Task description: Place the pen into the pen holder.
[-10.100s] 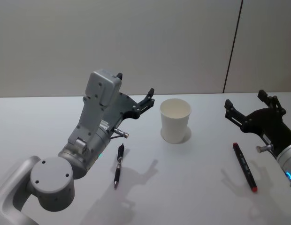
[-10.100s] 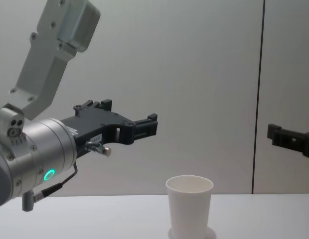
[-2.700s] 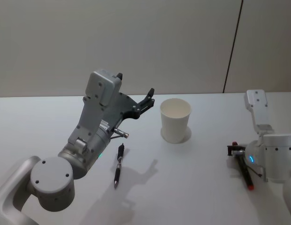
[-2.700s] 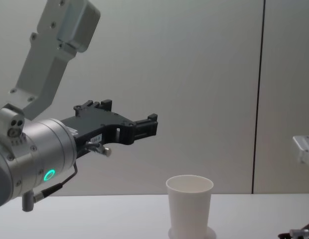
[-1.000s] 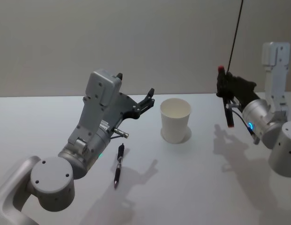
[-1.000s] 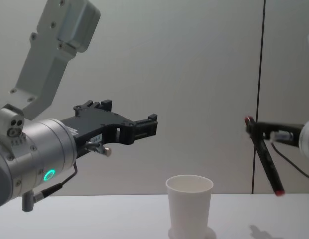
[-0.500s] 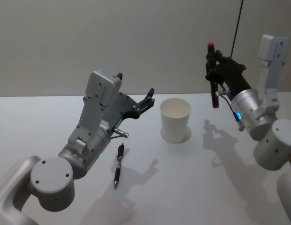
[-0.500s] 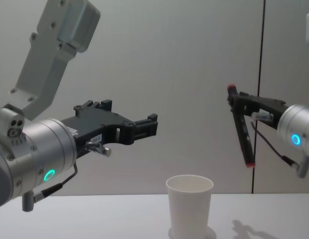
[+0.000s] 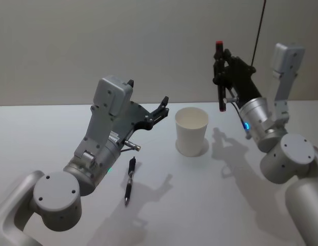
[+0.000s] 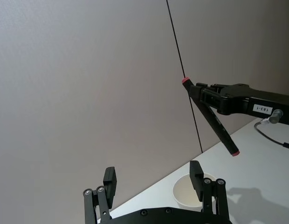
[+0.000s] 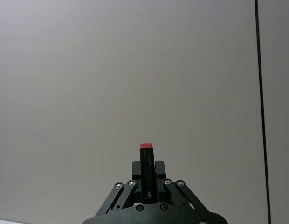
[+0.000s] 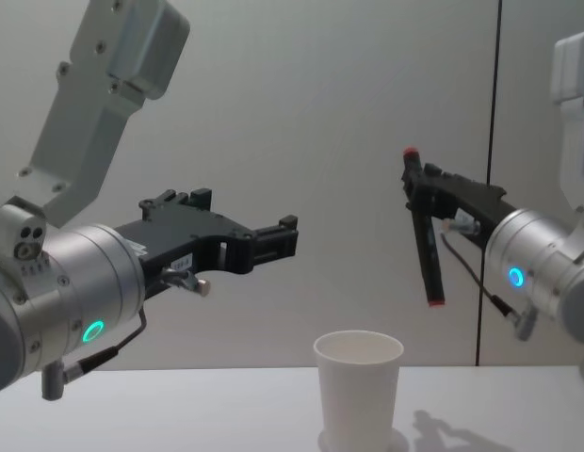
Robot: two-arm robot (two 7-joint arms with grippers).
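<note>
My right gripper (image 9: 219, 69) is shut on the pen (image 9: 221, 100), a slim black marker with red ends. It holds the pen near its top, almost upright in the air. The pen (image 12: 427, 250) hangs above and a little to the right of the pen holder (image 12: 359, 395), with its lower red tip clear of the rim. The pen holder (image 9: 191, 134) is a plain white cup standing upright mid-table. My left gripper (image 9: 147, 92) hovers open and empty to the left of the cup. The left wrist view shows the pen (image 10: 221, 133) slanting over the cup (image 10: 184, 193).
A second black pen (image 9: 129, 180) lies on the white table (image 9: 200, 205) in front of my left arm, left of the cup. A plain wall with a dark vertical seam (image 12: 490, 113) stands behind.
My right gripper has carried the pen leftward toward the cup and slightly up, and the pen now hangs closer to vertical. The left arm has not moved.
</note>
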